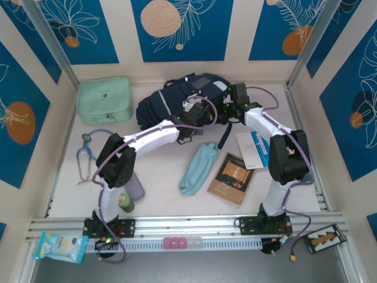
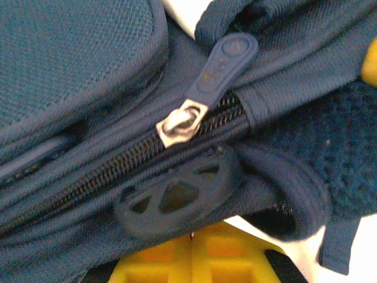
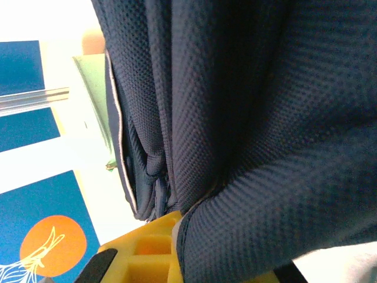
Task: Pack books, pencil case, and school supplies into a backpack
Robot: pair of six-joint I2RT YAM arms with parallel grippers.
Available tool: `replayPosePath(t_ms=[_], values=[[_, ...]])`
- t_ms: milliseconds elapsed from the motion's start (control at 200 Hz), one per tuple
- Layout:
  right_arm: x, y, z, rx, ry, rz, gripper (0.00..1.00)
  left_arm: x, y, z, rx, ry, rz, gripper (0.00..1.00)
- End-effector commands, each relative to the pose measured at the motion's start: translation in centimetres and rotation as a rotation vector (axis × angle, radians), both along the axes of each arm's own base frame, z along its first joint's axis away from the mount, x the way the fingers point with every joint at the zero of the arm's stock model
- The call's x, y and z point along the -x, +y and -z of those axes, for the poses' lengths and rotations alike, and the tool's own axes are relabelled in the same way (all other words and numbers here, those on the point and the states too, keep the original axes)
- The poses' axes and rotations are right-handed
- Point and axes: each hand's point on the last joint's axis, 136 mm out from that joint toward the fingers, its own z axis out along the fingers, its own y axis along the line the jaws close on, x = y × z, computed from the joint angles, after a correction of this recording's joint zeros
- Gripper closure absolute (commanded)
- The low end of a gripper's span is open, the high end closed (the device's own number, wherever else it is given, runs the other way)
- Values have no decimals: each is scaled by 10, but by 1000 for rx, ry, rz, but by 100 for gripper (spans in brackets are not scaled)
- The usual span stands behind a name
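Observation:
The navy backpack lies at the back of the table. My left gripper is on its front side. In the left wrist view its yellow fingers are shut, and their tips touch the fabric just under a round rubber zipper pull. The silver slider sits on the closed zipper. My right gripper is shut on a thick fold of the backpack. The light-blue pencil case, the brown book and a white-and-blue book lie in front. The greyish-purple supplies case sits by the left arm's base.
A mint-green bag stands at the back left, and a stethoscope lies along the left side. A small green bottle stands by the purple case. The white-and-blue book lies partly under the right arm.

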Motion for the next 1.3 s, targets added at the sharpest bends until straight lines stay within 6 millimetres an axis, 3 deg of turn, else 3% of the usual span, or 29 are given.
replayPosePath(t_ms=[0, 175, 560, 670, 760, 930, 1005, 1115, 1295], values=[[-15, -12, -50, 2, -145, 6, 100, 16, 3, -4, 49, 62, 77, 100], [-21, -27, -40, 50, -139, 38, 100, 31, 17, 5, 52, 112, 113, 100], [-35, -52, -19, 227, -149, 99, 100, 53, 101, 20, -100, 145, -25, 100], [-42, -61, -17, 269, -175, 109, 100, 57, 125, 31, -72, 167, -64, 100], [-47, -63, -14, 279, -192, 100, 100, 54, 133, 33, -26, 162, -70, 100], [-42, -49, -15, 216, -202, 43, 99, 43, 105, 27, 73, 156, 54, 100], [-31, -43, -17, 189, -186, 32, 83, 41, 87, 21, 121, 157, 114, 100], [-5, -46, -16, 167, -131, 65, 51, 43, 61, 13, 185, 162, 191, 100], [34, -53, -13, 215, -92, 121, 36, 50, 14, 2, 269, 180, 314, 100]])
